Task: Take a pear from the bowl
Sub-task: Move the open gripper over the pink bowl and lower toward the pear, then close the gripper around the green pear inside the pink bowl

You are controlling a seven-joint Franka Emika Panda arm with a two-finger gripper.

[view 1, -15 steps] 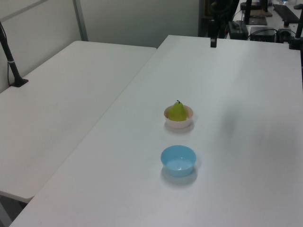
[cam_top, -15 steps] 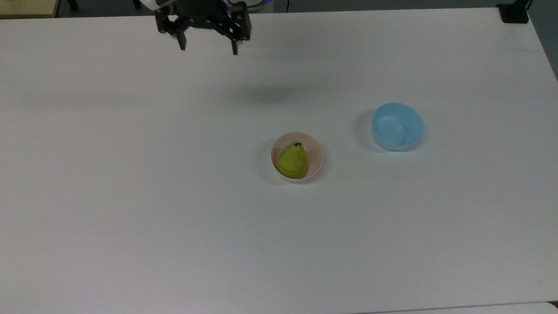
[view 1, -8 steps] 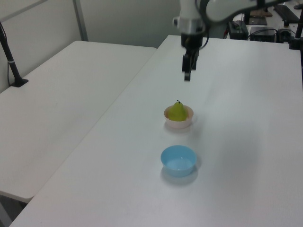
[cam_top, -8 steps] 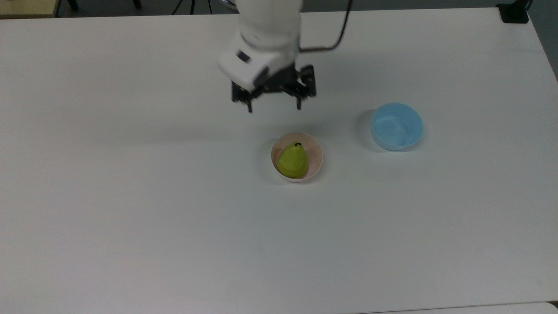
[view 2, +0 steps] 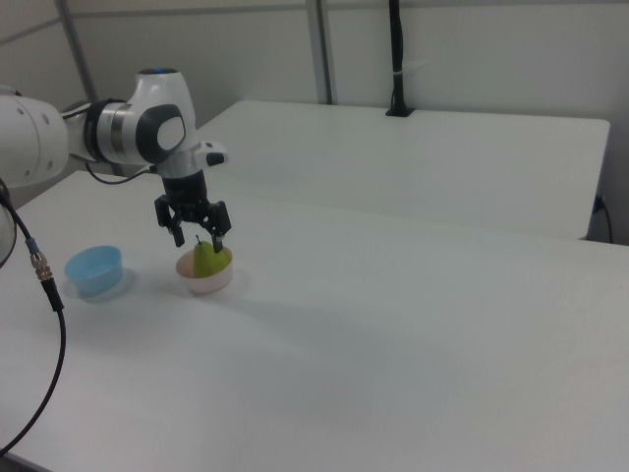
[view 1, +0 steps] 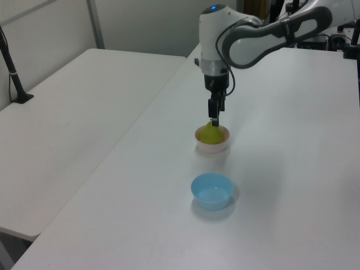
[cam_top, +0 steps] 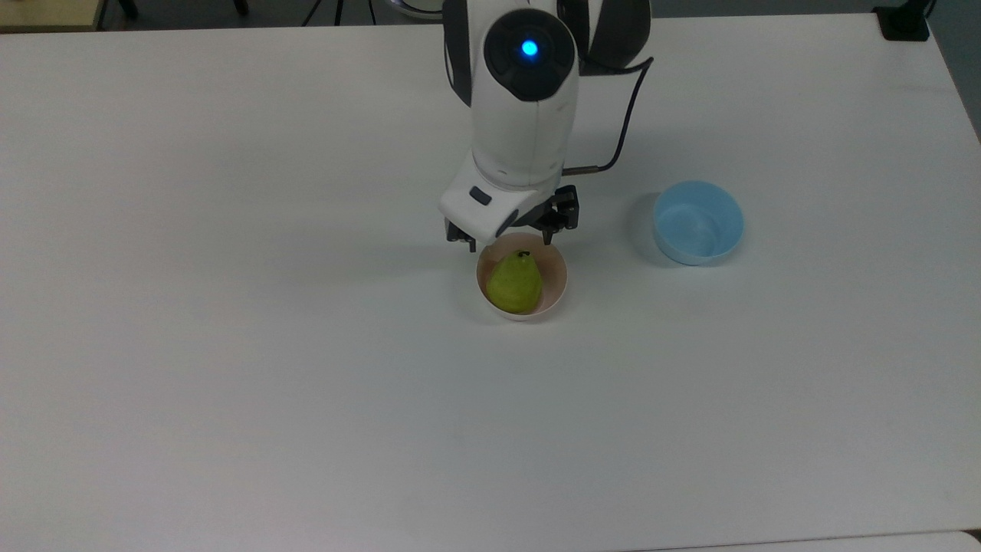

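Top view, starting from the lower part of the frame: bare white table [cam_top: 306, 429] runs up to the pink bowl [cam_top: 557, 285] just right of centre, with the pear [cam_top: 514, 282] sitting inside it, fat end toward the bottom of the frame and dark stem pointing up. Right at the bowl's upper rim hangs the gripper [cam_top: 510, 239], its two black fingers spread apart, one off the bowl's upper-left edge and one off its upper-right; nothing is held between them. Above that the white arm [cam_top: 523, 115] fills the upper middle of the frame, a blue light glowing on its top joint. Off to the right, well apart from the pink bowl, sits the light blue bowl [cam_top: 697, 222].

In the left view the light blue bowl [view 1: 212, 191] is nearest, lower centre, the pink bowl [view 1: 212, 143] beyond it, and the gripper [view 1: 214, 120] comes straight down onto the tip of the pear [view 1: 211, 134].

In the right view, left of centre, the open fingers of the gripper [view 2: 198, 239] straddle the top of the pear [view 2: 206, 260], which stands in the pink bowl [view 2: 204, 280]; the light blue bowl [view 2: 94, 270] is at the far left.
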